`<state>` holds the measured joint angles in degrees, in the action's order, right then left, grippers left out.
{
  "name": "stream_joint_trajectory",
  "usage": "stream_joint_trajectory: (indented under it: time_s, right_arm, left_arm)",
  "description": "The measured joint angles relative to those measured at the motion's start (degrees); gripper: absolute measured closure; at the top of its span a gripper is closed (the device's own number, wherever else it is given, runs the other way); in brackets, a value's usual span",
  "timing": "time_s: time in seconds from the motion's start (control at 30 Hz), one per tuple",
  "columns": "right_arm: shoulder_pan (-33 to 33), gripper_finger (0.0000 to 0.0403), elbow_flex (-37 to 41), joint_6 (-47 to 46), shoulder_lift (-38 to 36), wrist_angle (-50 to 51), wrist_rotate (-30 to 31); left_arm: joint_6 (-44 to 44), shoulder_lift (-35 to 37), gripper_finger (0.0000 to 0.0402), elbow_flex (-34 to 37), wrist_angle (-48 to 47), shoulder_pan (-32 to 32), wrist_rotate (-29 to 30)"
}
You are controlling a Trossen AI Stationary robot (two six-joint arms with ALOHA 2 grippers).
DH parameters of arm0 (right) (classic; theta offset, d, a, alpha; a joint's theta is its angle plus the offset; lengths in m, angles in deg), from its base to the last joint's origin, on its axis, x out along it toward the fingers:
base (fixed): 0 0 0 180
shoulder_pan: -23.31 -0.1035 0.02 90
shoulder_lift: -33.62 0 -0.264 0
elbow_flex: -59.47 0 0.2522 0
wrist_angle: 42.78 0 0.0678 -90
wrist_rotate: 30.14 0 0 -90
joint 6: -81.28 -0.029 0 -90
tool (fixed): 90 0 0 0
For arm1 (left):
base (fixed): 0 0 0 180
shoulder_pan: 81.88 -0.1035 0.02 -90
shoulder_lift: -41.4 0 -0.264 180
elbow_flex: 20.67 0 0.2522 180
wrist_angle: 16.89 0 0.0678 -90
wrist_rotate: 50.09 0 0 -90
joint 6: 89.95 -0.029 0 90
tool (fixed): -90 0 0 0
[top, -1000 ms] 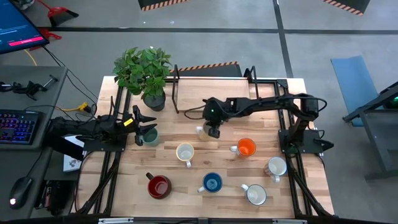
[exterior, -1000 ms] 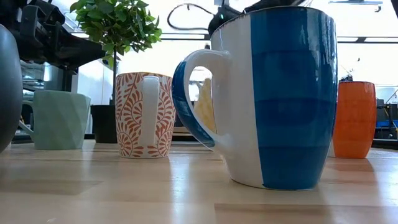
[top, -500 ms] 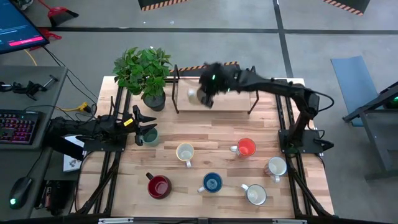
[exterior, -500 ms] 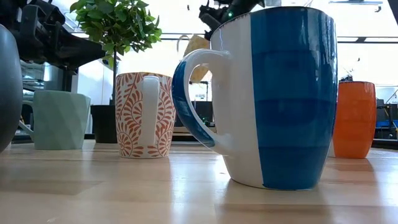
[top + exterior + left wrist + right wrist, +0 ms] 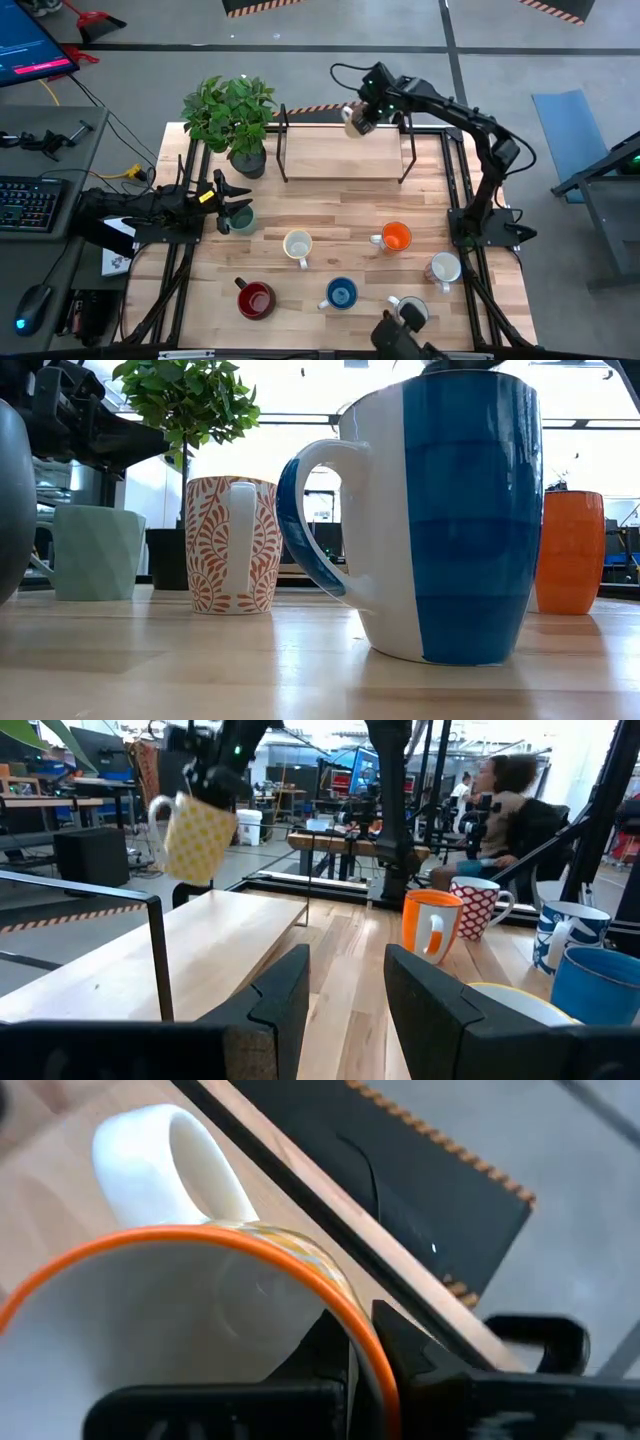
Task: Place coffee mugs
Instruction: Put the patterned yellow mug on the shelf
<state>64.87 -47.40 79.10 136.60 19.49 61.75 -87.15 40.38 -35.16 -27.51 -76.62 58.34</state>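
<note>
We are carrying a yellow mug (image 5: 353, 118) over the raised wooden shelf (image 5: 340, 158) at the back of the table (image 5: 330, 240).

Compared with a second ago, our right gripper (image 5: 366, 112) has lifted the mug from the middle of the table and is now holding it in the air above the shelf's back edge, fingers clamped on its rim. It is a yellow patterned mug with a white handle, an orange lip and a white inside. Our left gripper (image 5: 232, 201) is unchanged, waiting at the left edge with fingers apart, just beside the pale green mug (image 5: 240, 219). The orange mug (image 5: 396, 237), blue mug (image 5: 342, 294) and red mug (image 5: 254, 299) are standing where they were.
</note>
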Motion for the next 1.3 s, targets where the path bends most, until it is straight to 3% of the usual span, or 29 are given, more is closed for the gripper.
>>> stream_joint_trajectory:
  time_s: [0.3, 0.83, 1.3]
  right_arm:
    - [1.6, 0.0403, 8.1, 1.1, 0.0, -5.0, 0.0]
    - [1.9, 0.0403, 8.5, 4.0, 0.2, -2.0, 4.0]
    - [3.1, 0.0391, 8.5, 5.5, 0.2, 0.6, 4.2]
  left_arm:
    - [0.0, 0.0, 0.0282, 0.0, 0.0, 0.0, 0.0]
    - [0.2, 0.0, 0.0282, 0.0, 0.0, 0.0, 0.0]
    - [1.6, 0.0, 0.0282, 0.0, 0.0, 0.0, 0.0]
